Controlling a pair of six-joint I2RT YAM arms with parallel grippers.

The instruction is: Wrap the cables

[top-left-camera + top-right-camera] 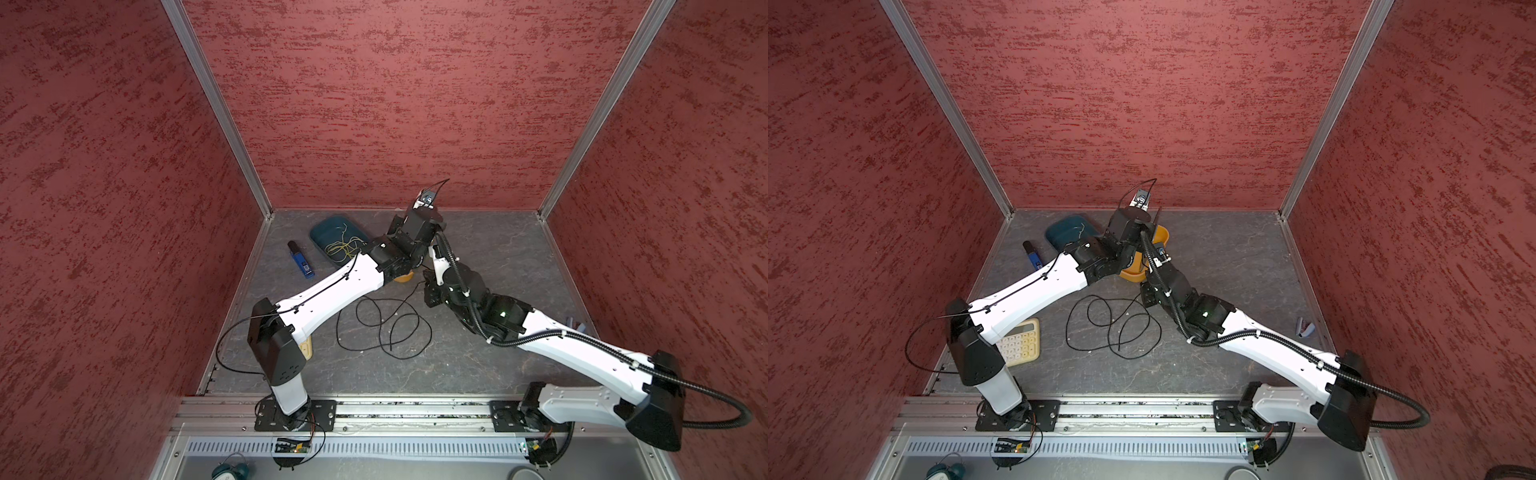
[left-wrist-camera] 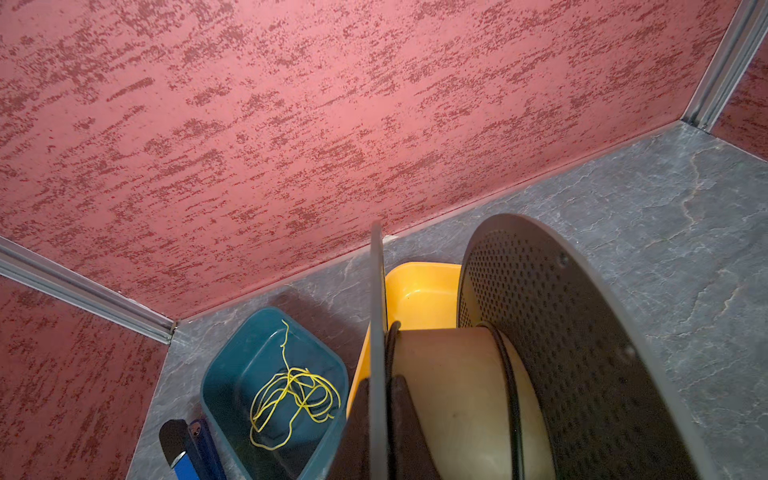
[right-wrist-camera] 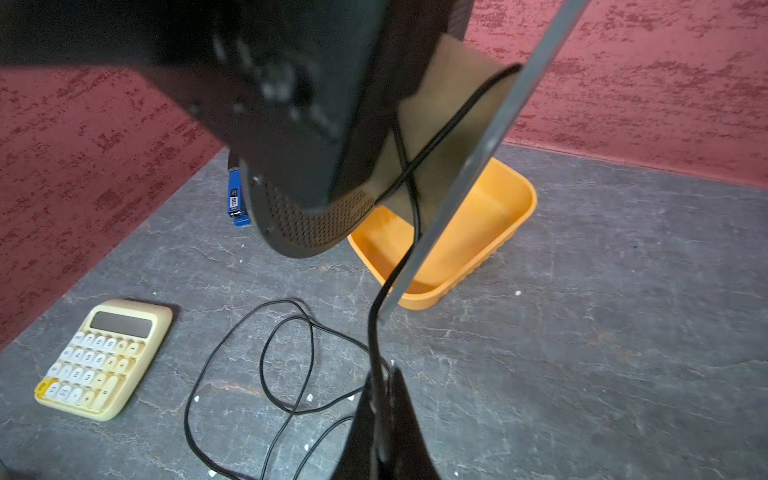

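While most of the black cable [image 1: 384,328] lies in loose loops on the table [image 1: 519,249] between the two arms, one stretch rises through the right gripper [image 3: 384,374], pinched tight on it, and up to a spool [image 2: 453,374], where a couple of turns cross the cardboard core. The left gripper [image 2: 380,386] is clamped on the spool's thin rim, holding it over an orange tray [image 3: 490,232]. A teal tray [image 2: 224,374] holding yellow wire [image 2: 291,390] sits beside that.

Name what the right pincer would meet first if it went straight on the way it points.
Most likely the spool's near flange, whose edge sits just ahead of the right pincer, shut on the black cable. The orange tray lies beyond; depth is unclear.
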